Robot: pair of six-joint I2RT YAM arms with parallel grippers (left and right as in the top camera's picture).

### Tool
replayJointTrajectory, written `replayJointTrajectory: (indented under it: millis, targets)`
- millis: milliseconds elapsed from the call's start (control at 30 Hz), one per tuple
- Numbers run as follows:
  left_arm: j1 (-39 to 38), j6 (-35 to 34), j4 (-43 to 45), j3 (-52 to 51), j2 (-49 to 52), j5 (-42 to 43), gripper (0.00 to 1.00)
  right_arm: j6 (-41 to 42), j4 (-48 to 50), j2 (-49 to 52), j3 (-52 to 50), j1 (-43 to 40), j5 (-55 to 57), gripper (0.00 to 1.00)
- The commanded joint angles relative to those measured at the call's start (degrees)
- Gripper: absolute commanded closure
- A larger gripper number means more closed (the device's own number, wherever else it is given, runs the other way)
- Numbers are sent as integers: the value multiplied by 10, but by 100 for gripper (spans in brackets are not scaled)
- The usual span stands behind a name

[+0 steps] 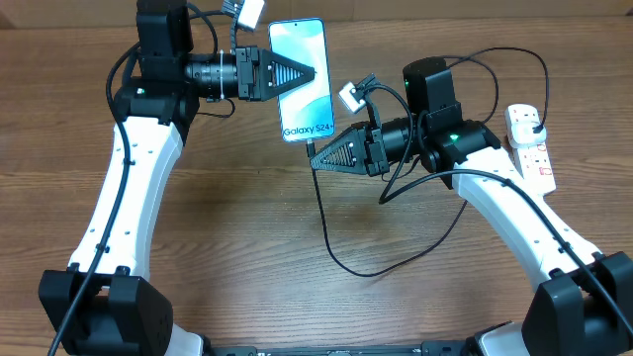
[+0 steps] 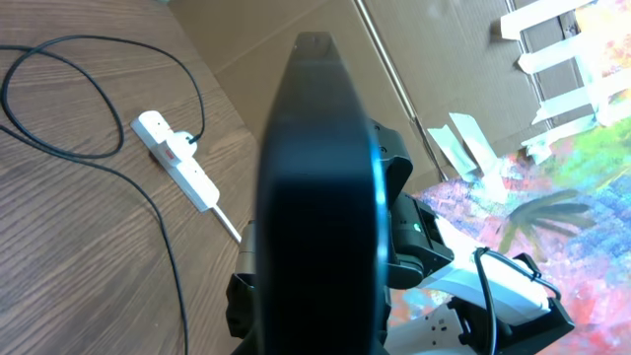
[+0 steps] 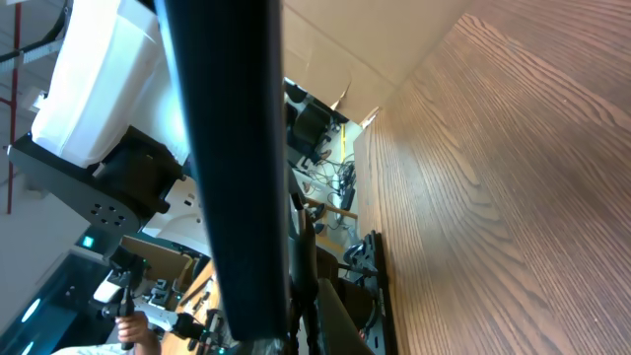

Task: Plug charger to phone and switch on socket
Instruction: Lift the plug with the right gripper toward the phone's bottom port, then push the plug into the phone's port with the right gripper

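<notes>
My left gripper is shut on the left edge of the phone and holds it off the table, blue "Galaxy S24+" screen facing up. In the left wrist view the phone fills the middle as a dark edge. My right gripper is shut on the connector tip of the charger, right at the phone's bottom edge. The black cable loops over the table to a white plug sitting in the white socket at the far right. The right wrist view shows the phone's dark edge.
The socket and the cable lie on the wood table in the left wrist view. The cable's slack loop lies between the two arms. Both arm bases stand at the table's near edge.
</notes>
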Motion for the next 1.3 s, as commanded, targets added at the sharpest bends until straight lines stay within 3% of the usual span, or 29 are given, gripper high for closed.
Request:
replayJointTrajectory:
  millis: [0, 633, 967, 1267]
  targets:
    - [0, 21, 1, 7, -8, 15, 96, 2, 4, -3, 3, -2, -14, 96]
    - [0, 28, 1, 7, -8, 31, 96, 5, 19, -3, 3, -3, -14, 96]
    - [0, 29, -2, 7, -8, 30, 96, 94, 106, -3, 3, -2, 9, 96]
    - [0, 33, -48, 7, -8, 6, 96, 121, 109, -3, 3, -2, 61, 96]
